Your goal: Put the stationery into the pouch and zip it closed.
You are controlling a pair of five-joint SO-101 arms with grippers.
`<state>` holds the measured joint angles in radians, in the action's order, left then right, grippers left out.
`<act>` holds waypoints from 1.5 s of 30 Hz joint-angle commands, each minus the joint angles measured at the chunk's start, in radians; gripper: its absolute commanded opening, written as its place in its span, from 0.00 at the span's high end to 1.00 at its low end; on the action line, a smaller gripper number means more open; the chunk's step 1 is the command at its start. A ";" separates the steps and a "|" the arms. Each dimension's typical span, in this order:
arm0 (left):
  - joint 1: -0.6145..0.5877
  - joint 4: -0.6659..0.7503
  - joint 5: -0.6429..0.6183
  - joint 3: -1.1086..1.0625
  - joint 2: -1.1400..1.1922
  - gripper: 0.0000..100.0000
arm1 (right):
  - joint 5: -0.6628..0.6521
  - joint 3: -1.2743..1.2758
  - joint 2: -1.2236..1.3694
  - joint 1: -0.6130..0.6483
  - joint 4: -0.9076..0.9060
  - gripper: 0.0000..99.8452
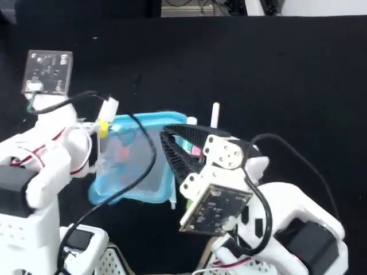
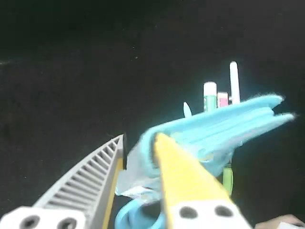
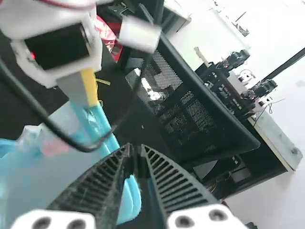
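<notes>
Pouch (image 1: 129, 166) and stationery are carried on a black worktop (image 1: 275, 74). From 10 o'clock round to 3 o'clock of the high view, the worktop is left as open room out to its far edge. The near edge, from 4 to 8 o'clock, is crowded by the two arm bases.

The light-blue pouch is found just toward 8 o'clock of the centre and is held between both arms. Its 10 o'clock corner is being pinched by the left hand (image 1: 106, 129), whose yellow and white fingers are closing on the fabric. Its 3 o'clock edge is met by the black right hand (image 1: 165, 134), whose tips are drawn together on the blue edge.

A pink shape can be seen through the pouch's translucent side. Past the 2 o'clock corner, a white pen (image 1: 215, 114) and a white-capped glue stick (image 1: 191, 121) are seen lying on the worktop.
</notes>
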<state>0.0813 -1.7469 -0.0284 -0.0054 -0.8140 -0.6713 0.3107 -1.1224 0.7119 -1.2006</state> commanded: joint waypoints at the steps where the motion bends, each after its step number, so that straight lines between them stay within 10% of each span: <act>1: -0.008 -0.017 0.034 -0.013 0.011 0.95 | -0.005 -0.007 0.007 0.006 0.017 0.99; 6: -0.007 -0.017 0.031 -0.022 0.011 0.97 | 0.037 0.058 0.002 0.011 0.018 0.99; 14: -0.001 -0.017 0.028 -0.022 0.011 0.97 | 0.677 0.239 -0.061 0.017 0.060 0.98; 21: -0.007 -0.015 -0.029 -0.038 0.011 0.97 | 0.686 0.584 -0.128 0.127 0.387 0.77; 31: -0.008 -0.014 -0.084 -0.120 -0.017 0.97 | 0.681 0.725 -0.162 0.256 0.611 0.91; 45: -0.002 -0.012 -0.083 -0.203 -0.158 0.97 | 0.686 0.696 -0.159 0.252 0.617 0.81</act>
<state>0.0767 -1.7453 -0.1005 -0.1450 -0.9766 0.0069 1.0426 -1.2681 0.9651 -0.6145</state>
